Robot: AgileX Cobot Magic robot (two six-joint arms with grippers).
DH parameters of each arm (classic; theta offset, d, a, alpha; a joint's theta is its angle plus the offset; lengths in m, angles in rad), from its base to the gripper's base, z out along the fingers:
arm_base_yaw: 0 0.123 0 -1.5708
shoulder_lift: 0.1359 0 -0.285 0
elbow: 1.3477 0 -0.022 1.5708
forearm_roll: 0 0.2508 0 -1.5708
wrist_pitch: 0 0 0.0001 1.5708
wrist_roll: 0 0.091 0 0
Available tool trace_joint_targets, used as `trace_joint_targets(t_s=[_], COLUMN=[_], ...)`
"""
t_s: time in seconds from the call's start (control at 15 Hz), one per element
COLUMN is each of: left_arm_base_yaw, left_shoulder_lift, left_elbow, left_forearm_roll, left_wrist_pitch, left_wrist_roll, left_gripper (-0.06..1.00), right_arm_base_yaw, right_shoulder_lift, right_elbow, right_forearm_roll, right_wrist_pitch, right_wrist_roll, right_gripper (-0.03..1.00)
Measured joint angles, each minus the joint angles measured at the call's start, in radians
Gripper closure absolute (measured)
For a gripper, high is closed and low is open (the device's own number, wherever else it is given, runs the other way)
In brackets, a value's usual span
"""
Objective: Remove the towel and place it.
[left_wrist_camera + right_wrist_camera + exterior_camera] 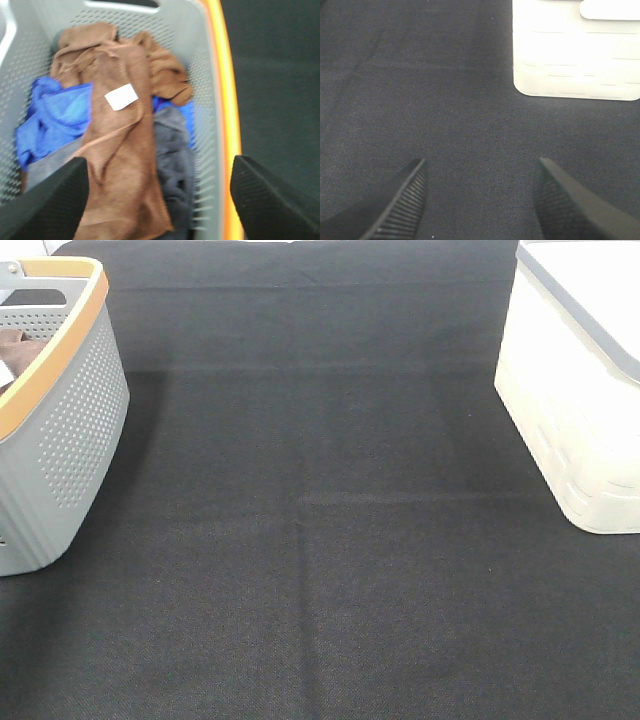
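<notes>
The towel (120, 145), reddish-brown with a small white tag (121, 96), lies lengthwise on top of other cloths inside the grey basket (200, 75). My left gripper (160, 165) hangs open above the basket's inside. One of its fingers (55, 200) is over the towel's edge and the other is over the orange rim (225, 100), and nothing is held. In the high view the basket (70, 430) stands at the far left with a bit of brown cloth (15, 345) showing. My right gripper (481, 162) is open and empty over the black table cover.
A second, bunched brown cloth (167, 70), a blue cloth (52, 115) and a dark grey cloth (172, 160) share the basket. A white lidded bin (580, 390) stands at the far right, also seen as the white bin (575, 55) ahead of the right gripper. Black fabric (320, 540) covers the table.
</notes>
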Motion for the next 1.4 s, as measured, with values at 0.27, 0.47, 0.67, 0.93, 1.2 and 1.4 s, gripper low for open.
trace_joint_targets(t_s=[0.27, 0.47, 0.67, 0.93, 1.2, 1.4], left_arm_base_yaw=[0.0, 0.0, 0.003, 0.058, 0.066, 0.066], left_shoulder_lift=[0.246, 0.415, 0.576, 0.777, 0.855, 0.914], left_elbow=[-0.24, -0.401, -0.569, -0.789, -0.866, -0.904], left_forearm_roll=[0.169, 0.186, 0.191, 0.184, 0.169, 0.115], left_wrist_pitch=[0.169, 0.243, 0.321, 0.457, 0.469, 0.463], left_wrist_roll=[-0.082, -0.094, -0.094, -0.094, -0.094, -0.094], left_gripper=[0.2, 0.26, 0.29, 0.29, 0.29, 0.3], right_arm_base_yaw=[0.0, 0.0, 0.0, 0.0, 0.0, 0.0], right_shoulder_lift=[0.0, 0.0, 0.0, 0.0, 0.0, 0.0], right_elbow=[0.0, 0.0, 0.0, 0.0, 0.0, 0.0], right_forearm_roll=[0.0, 0.0, 0.0, 0.0, 0.0, 0.0], right_wrist_pitch=[0.0, 0.0, 0.0, 0.0, 0.0, 0.0], right_wrist_roll=[0.0, 0.0, 0.0, 0.0, 0.0, 0.0], right_gripper=[0.38, 0.38, 0.38, 0.38, 0.38, 0.38])
